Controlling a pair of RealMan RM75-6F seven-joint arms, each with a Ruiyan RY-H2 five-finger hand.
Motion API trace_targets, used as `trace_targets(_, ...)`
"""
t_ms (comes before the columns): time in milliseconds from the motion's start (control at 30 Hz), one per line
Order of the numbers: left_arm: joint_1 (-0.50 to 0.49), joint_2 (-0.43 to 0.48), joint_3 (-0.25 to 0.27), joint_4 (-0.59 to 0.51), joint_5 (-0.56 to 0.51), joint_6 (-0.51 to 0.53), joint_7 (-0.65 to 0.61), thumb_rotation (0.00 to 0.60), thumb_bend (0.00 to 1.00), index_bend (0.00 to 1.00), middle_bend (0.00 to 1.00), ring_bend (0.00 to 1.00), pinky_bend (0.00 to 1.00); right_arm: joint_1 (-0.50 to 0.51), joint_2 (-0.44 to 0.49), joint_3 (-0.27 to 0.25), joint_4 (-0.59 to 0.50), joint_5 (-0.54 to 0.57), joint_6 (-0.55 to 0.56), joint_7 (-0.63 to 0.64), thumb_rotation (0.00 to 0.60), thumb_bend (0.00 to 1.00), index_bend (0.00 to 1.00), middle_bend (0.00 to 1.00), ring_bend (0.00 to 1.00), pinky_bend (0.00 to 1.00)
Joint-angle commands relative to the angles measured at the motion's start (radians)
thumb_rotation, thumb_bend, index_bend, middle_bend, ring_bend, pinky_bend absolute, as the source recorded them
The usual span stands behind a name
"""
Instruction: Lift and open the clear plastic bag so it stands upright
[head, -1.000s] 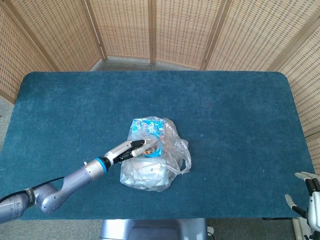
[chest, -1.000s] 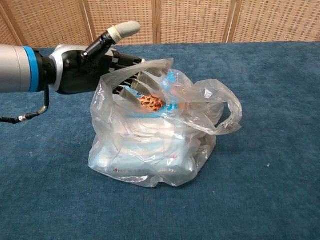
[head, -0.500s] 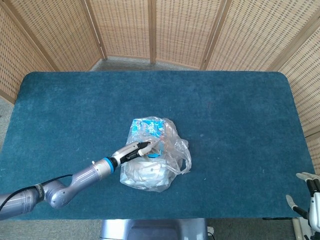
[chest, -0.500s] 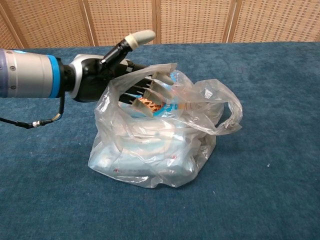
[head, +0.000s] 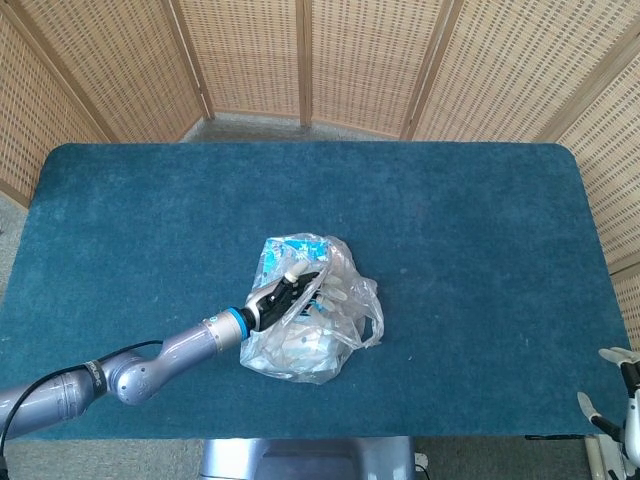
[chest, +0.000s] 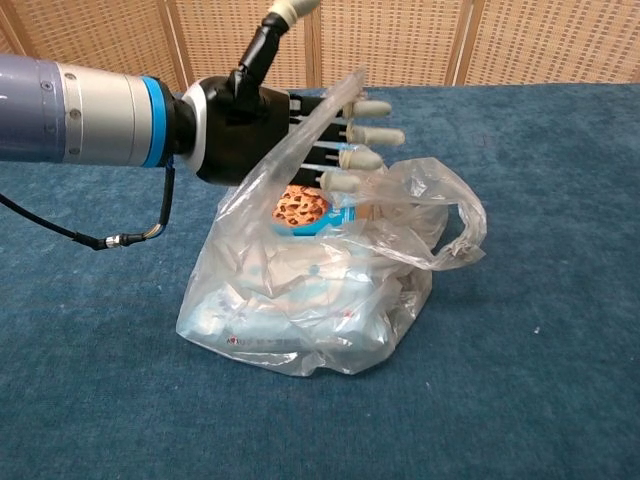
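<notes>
The clear plastic bag (chest: 310, 300) sits in the middle of the blue table, holding white packets and a blue cookie packet (chest: 300, 207). My left hand (chest: 290, 120) reaches in from the left, its spread fingers (chest: 365, 135) inside the bag's mouth, pushing the near rim up while the thumb points upward outside the plastic. In the head view, the left hand (head: 285, 293) lies over the bag (head: 315, 335). One bag handle loop (chest: 465, 235) droops to the right. My right hand (head: 622, 400) hangs off the table's near right corner, fingers apart and holding nothing.
The blue carpeted table (head: 450, 220) spreads wide around the bag. Wicker screens (head: 300, 60) stand behind the far edge. A black cable (chest: 110, 235) hangs under my left forearm.
My left hand has pushed further right and up into the bag's mouth, lifting the near rim higher. The thumb has swung upward. My right hand has barely moved.
</notes>
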Motion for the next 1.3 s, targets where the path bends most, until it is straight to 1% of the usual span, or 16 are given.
trace_targets(33,0.077,-0.041,-0.094,0.005,-0.069,-0.083,-0.093,0.000,0.09,0.26,0.35,0.40,0.50,-0.001,0.000,0.000,0.002,-0.002,0.001,0.003,0.600,0.23,0.28,0.27,0.22,0.16)
trace_targets(67,0.103,-0.050,-0.122,0.006,-0.095,-0.106,-0.119,0.000,0.09,0.26,0.36,0.42,0.52,-0.001,0.000,0.000,0.003,-0.003,0.002,0.004,0.600,0.23,0.28,0.27,0.22,0.16)
trace_targets(100,0.120,-0.055,-0.140,0.007,-0.106,-0.121,-0.127,0.000,0.10,0.26,0.37,0.44,0.53,-0.001,0.000,0.001,0.004,-0.003,0.002,0.004,0.600,0.23,0.28,0.27,0.22,0.16)
trace_targets(233,0.207,-0.076,-0.225,0.013,-0.161,-0.216,-0.136,0.000,0.10,0.28,0.39,0.51,0.58,-0.002,0.000,0.002,0.004,-0.003,0.002,0.005,0.598,0.23,0.28,0.27,0.22,0.16)
trace_targets(333,0.264,-0.100,-0.294,0.033,-0.204,-0.303,-0.103,0.000,0.10,0.29,0.40,0.54,0.60,0.001,-0.002,0.003,0.003,-0.005,-0.001,0.002,0.598,0.23,0.28,0.27,0.22,0.16)
trace_targets(433,0.303,-0.133,-0.354,0.059,-0.249,-0.377,-0.044,0.000,0.10,0.32,0.45,0.58,0.65,0.008,-0.002,0.003,-0.001,-0.011,-0.008,-0.003,0.600,0.23,0.28,0.27,0.22,0.16)
trace_targets(500,0.323,-0.157,-0.390,0.073,-0.289,-0.414,-0.016,0.000,0.10,0.35,0.48,0.62,0.69,0.011,-0.001,0.003,-0.004,-0.014,-0.012,-0.007,0.600,0.23,0.28,0.27,0.22,0.16)
trace_targets(633,0.355,-0.195,-0.446,0.097,-0.359,-0.492,0.052,0.000,0.10,0.36,0.50,0.66,0.73,0.015,0.003,0.005,-0.012,-0.019,-0.014,-0.016,0.600,0.23,0.28,0.27,0.22,0.16)
trace_targets(733,0.365,-0.211,-0.466,0.115,-0.399,-0.535,0.098,0.000,0.11,0.36,0.51,0.69,0.76,0.017,0.006,0.005,-0.019,-0.023,-0.013,-0.022,0.600,0.23,0.28,0.27,0.22,0.16)
trace_targets(900,0.366,-0.220,-0.467,0.129,-0.482,-0.576,0.113,0.000,0.11,0.37,0.53,0.73,0.80,0.020,0.009,0.007,-0.027,-0.027,-0.015,-0.025,0.599,0.23,0.28,0.27,0.22,0.16)
trace_targets(1067,0.377,-0.227,-0.491,0.132,-0.543,-0.609,0.155,0.000,0.12,0.46,0.60,0.79,0.85,0.024,0.009,0.008,-0.027,-0.023,-0.022,-0.023,0.600,0.23,0.28,0.27,0.22,0.16)
trace_targets(1300,0.410,-0.228,-0.535,0.100,-0.610,-0.640,0.230,0.000,0.12,0.47,0.61,0.80,0.87,0.049,0.017,0.021,-0.019,-0.017,-0.054,-0.011,0.600,0.23,0.28,0.27,0.22,0.16)
